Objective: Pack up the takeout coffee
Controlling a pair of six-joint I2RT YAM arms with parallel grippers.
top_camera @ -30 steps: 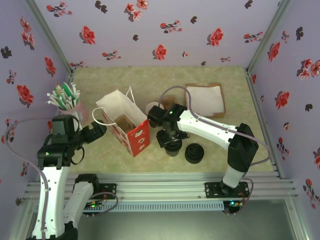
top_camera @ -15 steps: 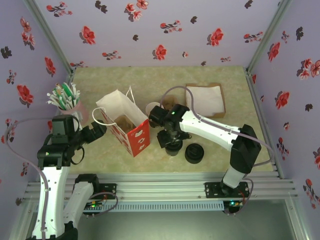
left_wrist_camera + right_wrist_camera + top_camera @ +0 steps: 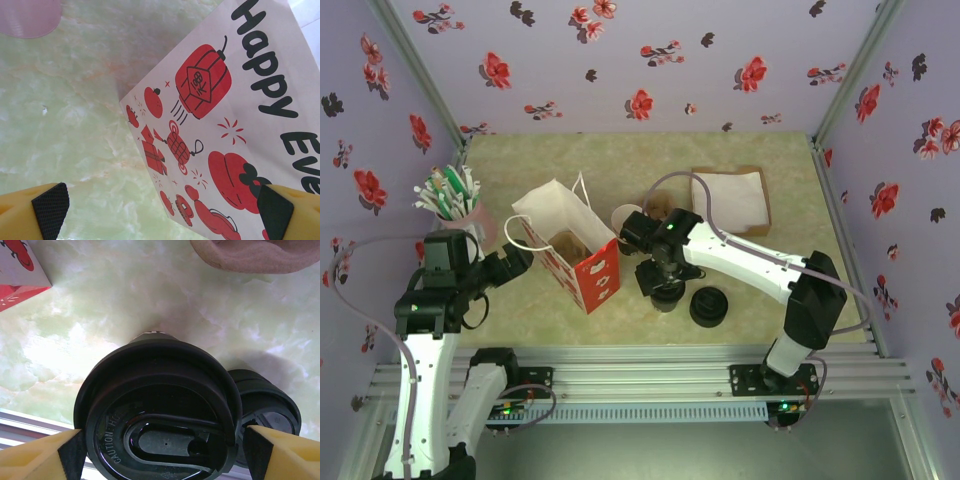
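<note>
"Black lid (image 3: 160, 405) on the coffee cup (image 3: 666, 292). Anything shift just now?"
"Little. The right gripper (image 3: 160, 452) has spread a touch, and its arm has drifted right. Cup unmoved, standing on the table (image 3: 620, 170) between paper bag (image 3: 570, 250) and loose lids (image 3: 709, 306)."
"Gripped?"
"Jaws wide astride the lid, pads (image 3: 70, 452) at its rim; pressing or not, can't tell. The left gripper (image 3: 160, 210) is wide, empty, facing the bag. Looks like lining up the lift. Packing not begun."
</note>
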